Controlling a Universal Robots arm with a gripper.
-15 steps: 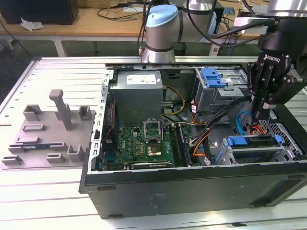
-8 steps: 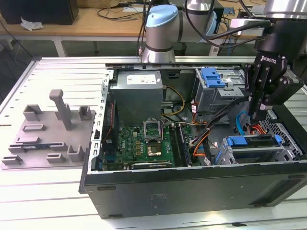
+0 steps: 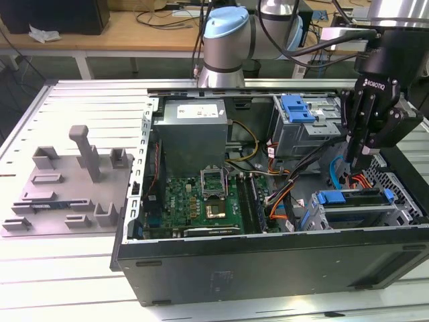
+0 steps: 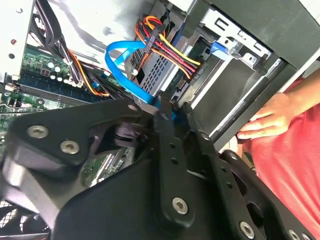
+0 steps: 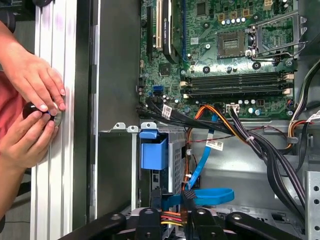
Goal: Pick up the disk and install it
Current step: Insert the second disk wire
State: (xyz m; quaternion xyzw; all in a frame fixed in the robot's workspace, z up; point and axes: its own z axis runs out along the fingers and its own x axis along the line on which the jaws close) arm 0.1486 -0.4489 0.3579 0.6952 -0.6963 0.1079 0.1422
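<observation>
My gripper (image 3: 357, 159) hangs inside the open computer case (image 3: 268, 268), over the corner that holds the drive cage. It stands slightly open and is closing, but whether it grips anything, I cannot tell; a blue data cable (image 5: 210, 195) crosses right at its tips.

The disk (image 3: 348, 204) sits in that cage just below me, upright on its edge in its slot, with its blue bracket facing the case's middle. I judge it dense for its size, rigid, smooth-sided and sensitive to knocks, so the blue bracket's edges are the place to hold it, not the labelled face.

Deeper in the case lies the motherboard (image 5: 225, 50). Outside the case wall a person's hand (image 5: 35, 82) rests on the table rail, and beyond the far side stands the grey fixture (image 3: 74, 181).
</observation>
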